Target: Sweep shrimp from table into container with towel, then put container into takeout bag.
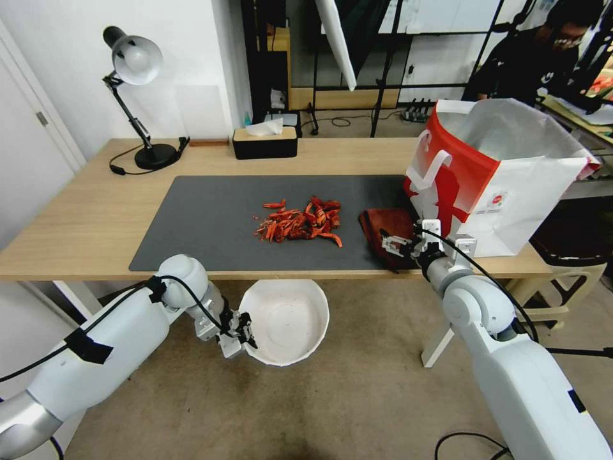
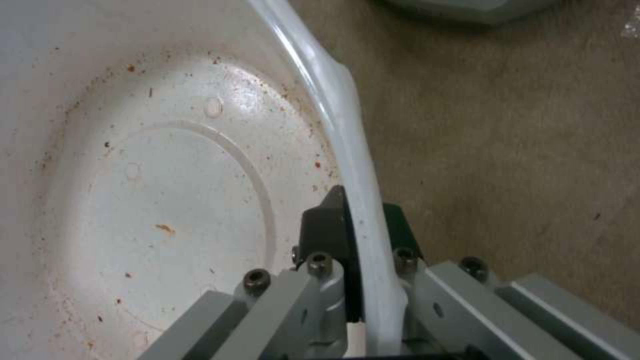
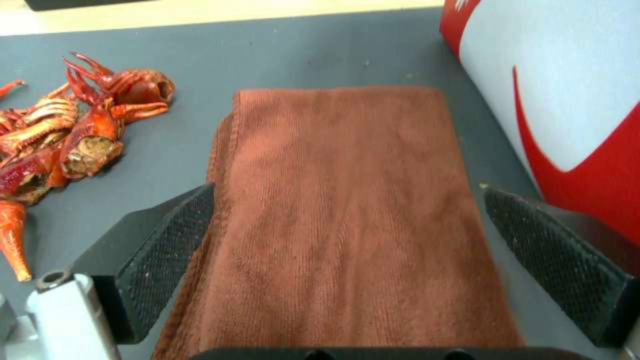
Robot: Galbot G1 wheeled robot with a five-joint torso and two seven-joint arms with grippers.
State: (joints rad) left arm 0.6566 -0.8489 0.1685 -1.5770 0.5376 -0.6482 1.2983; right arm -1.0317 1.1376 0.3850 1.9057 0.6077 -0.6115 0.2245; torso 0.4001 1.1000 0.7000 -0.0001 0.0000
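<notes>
The rust-brown soft cloth towel [image 3: 340, 220] lies flat on the dark grey rectangular mat [image 3: 320, 55], folded into a long oblong. The right gripper [image 3: 350, 250] sits over its near end with both black ridged fingers [image 3: 167, 250] spread wide — one at each long edge of the cloth. Just beside one edge lies a heap of glossy red-orange shrimp [image 3: 73, 140]; along the other stands the red-and-white paper takeout bag [image 3: 567, 90]

Black desk lamp [image 1: 135, 96], black tissue box [image 1: 264, 142] at far edge.
</notes>
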